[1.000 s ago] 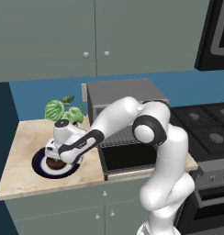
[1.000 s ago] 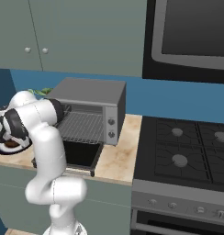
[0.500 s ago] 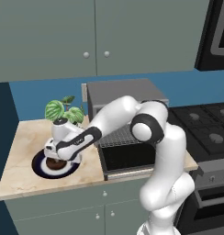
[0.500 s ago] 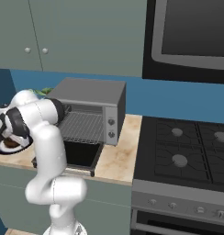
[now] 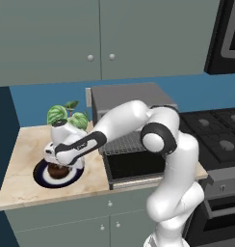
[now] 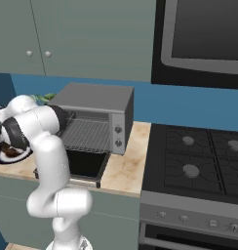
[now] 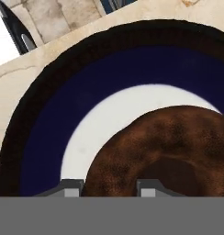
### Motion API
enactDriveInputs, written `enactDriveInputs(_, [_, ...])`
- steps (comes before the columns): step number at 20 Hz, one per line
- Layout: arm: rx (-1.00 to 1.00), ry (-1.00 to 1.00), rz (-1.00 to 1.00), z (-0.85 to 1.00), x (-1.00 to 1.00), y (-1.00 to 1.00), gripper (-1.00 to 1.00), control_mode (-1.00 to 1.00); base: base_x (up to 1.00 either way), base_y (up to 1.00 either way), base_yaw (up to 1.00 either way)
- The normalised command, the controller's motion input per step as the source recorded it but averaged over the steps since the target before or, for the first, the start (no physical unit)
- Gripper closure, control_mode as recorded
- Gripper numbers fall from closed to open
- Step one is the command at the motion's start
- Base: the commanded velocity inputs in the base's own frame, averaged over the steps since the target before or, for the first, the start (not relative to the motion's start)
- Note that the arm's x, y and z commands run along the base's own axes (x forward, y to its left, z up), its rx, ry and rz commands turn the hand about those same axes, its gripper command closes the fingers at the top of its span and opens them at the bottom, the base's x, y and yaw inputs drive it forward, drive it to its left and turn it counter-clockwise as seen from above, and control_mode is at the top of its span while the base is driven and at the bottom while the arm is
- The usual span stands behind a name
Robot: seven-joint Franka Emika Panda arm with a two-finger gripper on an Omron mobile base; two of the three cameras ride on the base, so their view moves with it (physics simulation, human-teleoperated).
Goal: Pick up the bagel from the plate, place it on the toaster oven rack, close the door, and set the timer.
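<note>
Change: since the earlier frames we see the hand rise slightly from the plate and the jaws drawn in from wide to narrow.
Bagel: the bagel (image 7: 164,156) is a dark brown ring held just above the plate (image 7: 54,114), over its white inner ring and towards one side; in the left base view the bagel (image 5: 56,170) sits right under the hand.
Gripper: the gripper (image 7: 109,187) is down on the bagel, one finger tip at the ring's outer edge and the other on its surface near the hole. Jaws narrow, straddling one side of the ring; we cannot tell if the hold is firm.
Plate: the plate (image 5: 40,173) rests on the pale stone counter (image 5: 18,183), left of the toaster oven (image 5: 129,99).
Oven: the door (image 6: 84,166) is dropped open and the toaster oven rack (image 6: 89,134) is bare.
Controls: two knobs on the control panel (image 6: 118,136).
Writing: we read no brand or label.
Surroundings: a leafy plant (image 5: 66,116) behind the plate; a stove (image 6: 199,161) right of the counter.
</note>
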Motion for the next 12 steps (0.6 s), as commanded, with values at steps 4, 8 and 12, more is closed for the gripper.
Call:
enactDriveInputs(4, [0.0, -0.1, -0.12, 0.89, -0.4, -0.11, 1.0, -1.0, 0.0, 0.0, 0.0])
enactDriveInputs(8, [0.0, -0.06, -0.11, 1.0, -0.28, -0.22, 1.0, -1.0, 0.0, 0.0, 0.0])
enactDriveInputs(12, [0.0, 0.0, -0.13, 0.83, -0.07, -0.28, 1.0, -1.0, 0.0, 0.0, 0.0])
